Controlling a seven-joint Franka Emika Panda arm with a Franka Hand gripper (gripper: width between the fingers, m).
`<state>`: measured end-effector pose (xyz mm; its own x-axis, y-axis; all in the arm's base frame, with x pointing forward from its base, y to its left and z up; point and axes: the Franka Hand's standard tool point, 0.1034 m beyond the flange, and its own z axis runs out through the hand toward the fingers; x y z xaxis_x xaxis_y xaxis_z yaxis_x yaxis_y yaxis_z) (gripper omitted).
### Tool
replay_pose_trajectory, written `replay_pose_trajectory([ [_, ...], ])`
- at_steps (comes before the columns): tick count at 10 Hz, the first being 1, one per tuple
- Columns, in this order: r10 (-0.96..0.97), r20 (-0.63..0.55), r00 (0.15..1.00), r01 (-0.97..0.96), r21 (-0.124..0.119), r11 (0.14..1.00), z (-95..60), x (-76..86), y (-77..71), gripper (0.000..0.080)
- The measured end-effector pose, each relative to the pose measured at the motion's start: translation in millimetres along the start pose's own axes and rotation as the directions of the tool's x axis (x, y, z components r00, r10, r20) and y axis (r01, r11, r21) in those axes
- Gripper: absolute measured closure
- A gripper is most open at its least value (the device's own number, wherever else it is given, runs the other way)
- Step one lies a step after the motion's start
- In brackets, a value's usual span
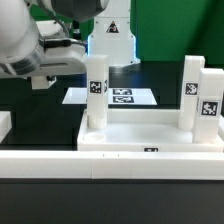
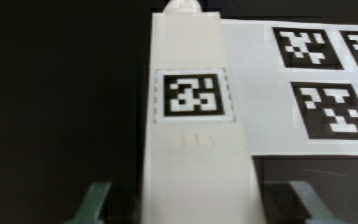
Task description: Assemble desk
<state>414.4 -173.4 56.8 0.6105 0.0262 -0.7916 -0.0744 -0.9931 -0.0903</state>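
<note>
A white square desk leg (image 2: 197,150) with a black-and-white tag runs between my two green-grey fingers (image 2: 99,200), and my gripper (image 2: 199,200) is shut on it. In the exterior view this leg (image 1: 95,100) is off to the left of the white desk slab (image 1: 150,135). My gripper (image 1: 82,62) holds it at the exterior view's left, away from the upright legs. The leg's lower end is not in a socket. Two more tagged legs (image 1: 192,90) (image 1: 211,100) stand upright at the slab's right end.
The marker board (image 1: 118,97) lies flat behind the slab and also shows beside the held leg (image 2: 327,80). A long low white rail (image 1: 60,165) runs along the front. A white block (image 1: 5,125) sits at the exterior view's left edge.
</note>
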Motion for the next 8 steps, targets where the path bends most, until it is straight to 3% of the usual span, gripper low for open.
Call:
replay_pose_trajectory([
  [3,-0.008,-0.035,0.999,0.008,-0.008,1.000,-4.9,5.9,-1.0,0.0511],
  [6,0.038,-0.145,0.989,-0.037,0.008,0.999,-47.4,-4.9,-7.6,0.0511],
  [8,0.066,-0.241,0.968,-0.071,-0.013,0.997,-67.6,-4.0,-15.6,0.0511],
])
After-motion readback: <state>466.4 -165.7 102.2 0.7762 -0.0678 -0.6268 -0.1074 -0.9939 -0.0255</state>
